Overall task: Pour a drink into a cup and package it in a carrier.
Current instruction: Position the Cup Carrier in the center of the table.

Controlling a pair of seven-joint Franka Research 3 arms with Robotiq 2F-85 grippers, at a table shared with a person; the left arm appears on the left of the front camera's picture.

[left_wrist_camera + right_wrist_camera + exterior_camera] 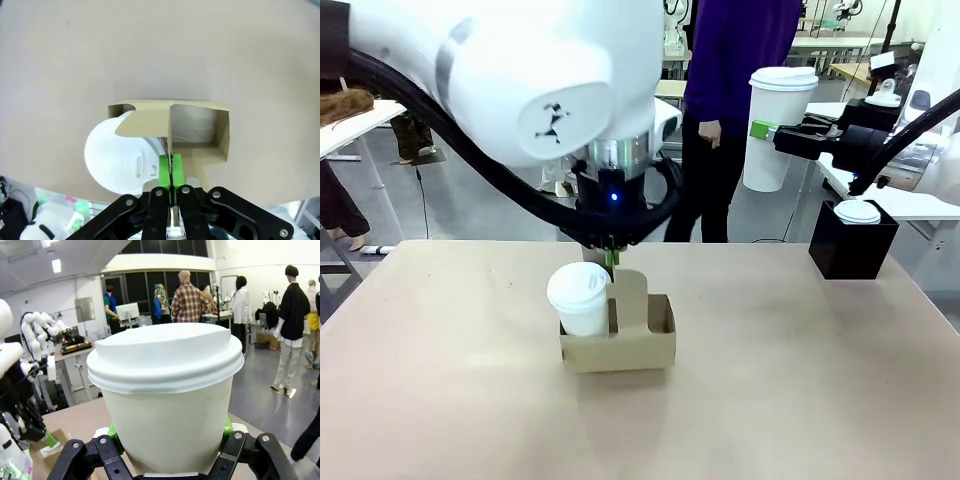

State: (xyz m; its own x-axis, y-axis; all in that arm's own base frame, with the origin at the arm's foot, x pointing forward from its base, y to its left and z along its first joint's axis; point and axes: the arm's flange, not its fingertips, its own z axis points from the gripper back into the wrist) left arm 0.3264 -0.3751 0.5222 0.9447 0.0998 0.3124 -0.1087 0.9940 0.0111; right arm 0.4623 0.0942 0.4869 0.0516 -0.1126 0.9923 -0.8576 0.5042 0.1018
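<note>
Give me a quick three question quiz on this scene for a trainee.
1. True or false: both slots of the carrier hold cups.
2. The left jaws are: A) shut on the carrier's centre handle; B) open above the table; C) shut on a lid.
3. Fill in: the right jaws hold a lidded white ____ in the air.
Key: 1 false, just one seated cup, other slot empty; 2 A; 3 cup, the held cup.
</note>
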